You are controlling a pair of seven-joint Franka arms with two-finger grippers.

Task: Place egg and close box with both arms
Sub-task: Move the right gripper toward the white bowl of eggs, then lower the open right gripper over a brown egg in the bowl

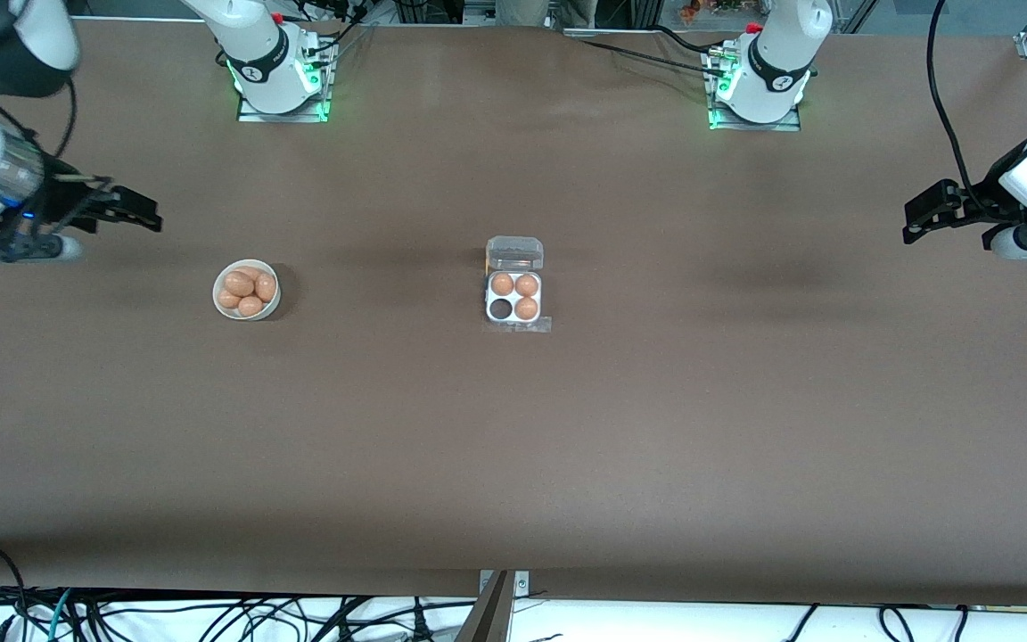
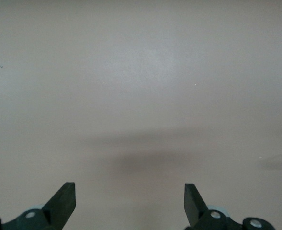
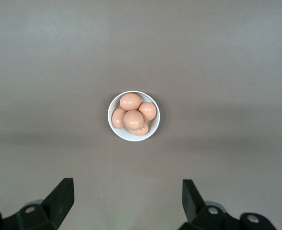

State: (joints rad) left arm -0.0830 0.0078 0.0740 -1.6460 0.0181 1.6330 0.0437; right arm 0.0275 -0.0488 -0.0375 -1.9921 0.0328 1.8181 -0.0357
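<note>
Front view: the box is sitting mid-counter with its lid flipped open, three eggs in it and one cell empty. A white bowl of eggs is sitting toward the right arm's end. Both arms are hanging out at the ends.

Left wrist view: the left tool is gaping wide over bare counter.

Right wrist view: the right tool is spread wide too, nothing in it, with the bowl and its egg pile in sight.
</note>
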